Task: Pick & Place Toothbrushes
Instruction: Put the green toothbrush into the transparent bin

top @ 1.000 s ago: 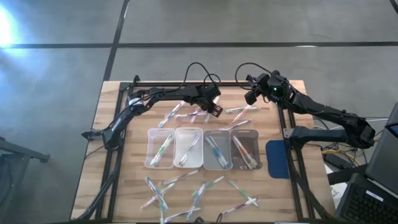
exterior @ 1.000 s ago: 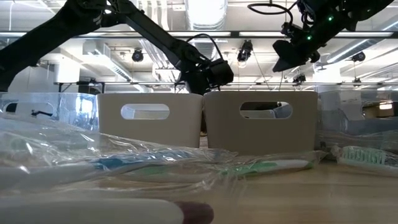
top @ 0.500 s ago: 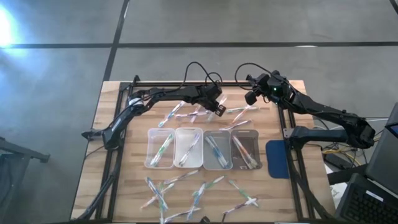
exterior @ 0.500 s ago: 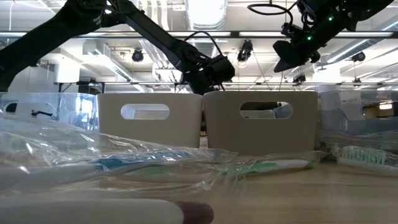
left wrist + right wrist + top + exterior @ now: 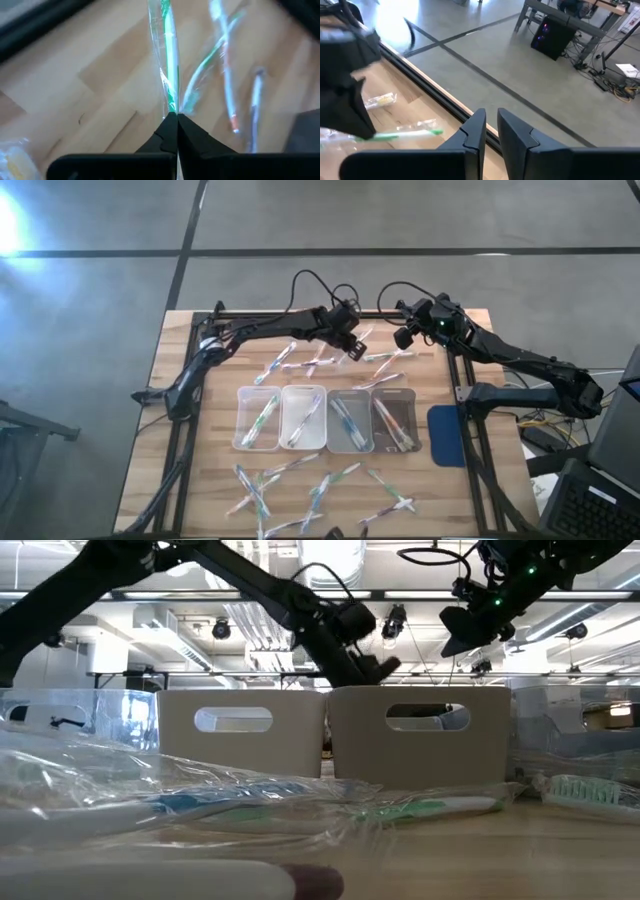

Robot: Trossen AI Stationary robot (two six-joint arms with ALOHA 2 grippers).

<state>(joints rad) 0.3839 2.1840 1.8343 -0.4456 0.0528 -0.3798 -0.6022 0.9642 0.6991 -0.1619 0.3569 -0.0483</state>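
The task looks partly done. Four clear trays (image 5: pixel 325 419) sit in a row across the middle of the worktop (image 5: pixel 200 470), and each already holds a few wrapped toothbrushes (image 5: pixel 262 420). Many more are still loose: a scatter along the near edge (image 5: pixel 320 492) and a smaller bunch on the far side of the trays (image 5: pixel 300 360).

The left pincer (image 5: pixel 352 348) hangs above that far bunch, its fingers (image 5: pixel 165 132) pressed together on the clear wrapper of a green toothbrush (image 5: pixel 170 75), which trails from their tips over the wood. So one more brush appears to be picked and has yet to reach a tray.

The right pincer (image 5: pixel 402 337) waits near the far right corner of the worktop, nearly closed with a narrow gap between its fingers and nothing in it.

By my judgement well over half the brushes remain to be sorted.
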